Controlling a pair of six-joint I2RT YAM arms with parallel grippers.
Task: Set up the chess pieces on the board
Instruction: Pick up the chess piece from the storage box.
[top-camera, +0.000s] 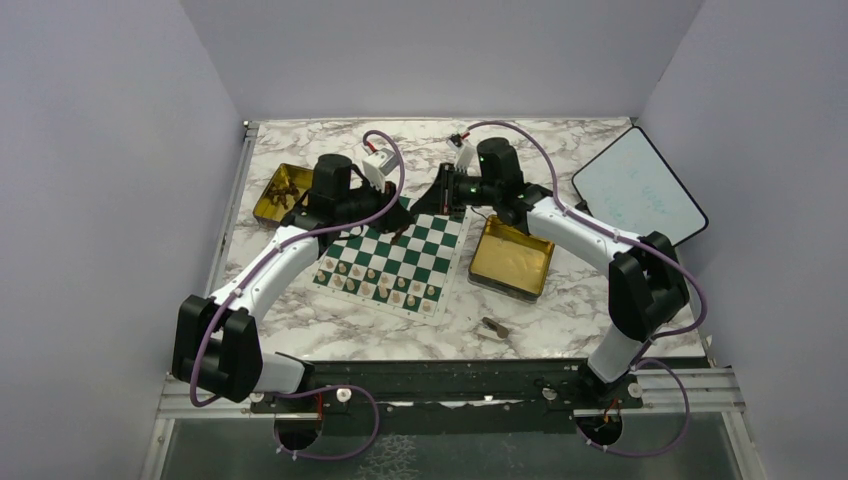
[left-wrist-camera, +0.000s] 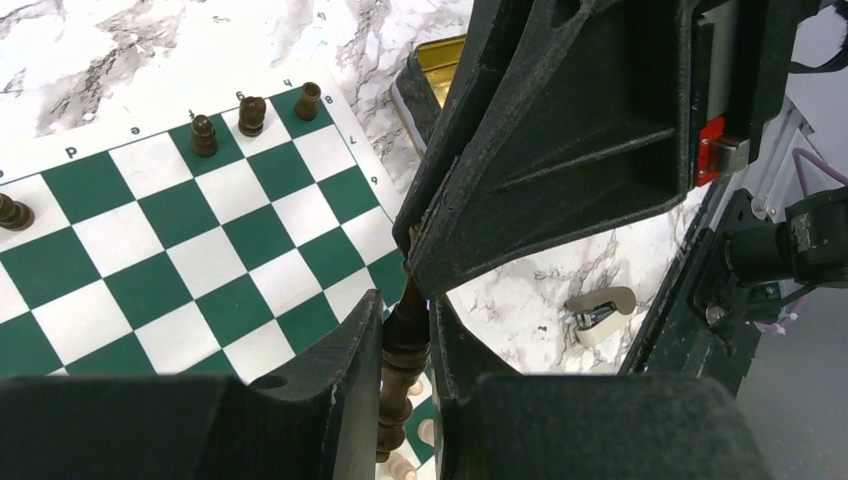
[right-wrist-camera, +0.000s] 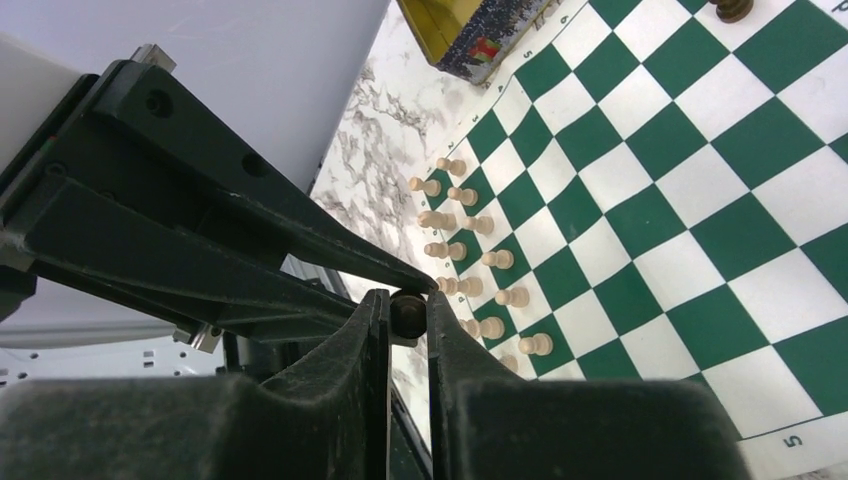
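The board (top-camera: 432, 248) lies mid-table, green and white. Pale beige chess pieces (top-camera: 380, 285) fill its near rows and also show in the right wrist view (right-wrist-camera: 470, 260). A few dark brown pieces (left-wrist-camera: 251, 115) stand along the far edge. Both grippers meet above the board's far side. My left gripper (left-wrist-camera: 405, 305) is shut on the stem of a tall dark brown piece (left-wrist-camera: 404, 350). My right gripper (right-wrist-camera: 407, 305) is shut on the same piece's rounded head (right-wrist-camera: 407, 314). In the left wrist view the right gripper's fingers (left-wrist-camera: 560, 150) reach down onto the piece's top.
A gold tin (top-camera: 280, 192) holding dark pieces sits at the far left of the board. A second gold tin (top-camera: 512, 257) lies right of the board. A black-rimmed white tablet (top-camera: 640, 188) is at the far right. A small beige object (top-camera: 494, 326) lies near the front.
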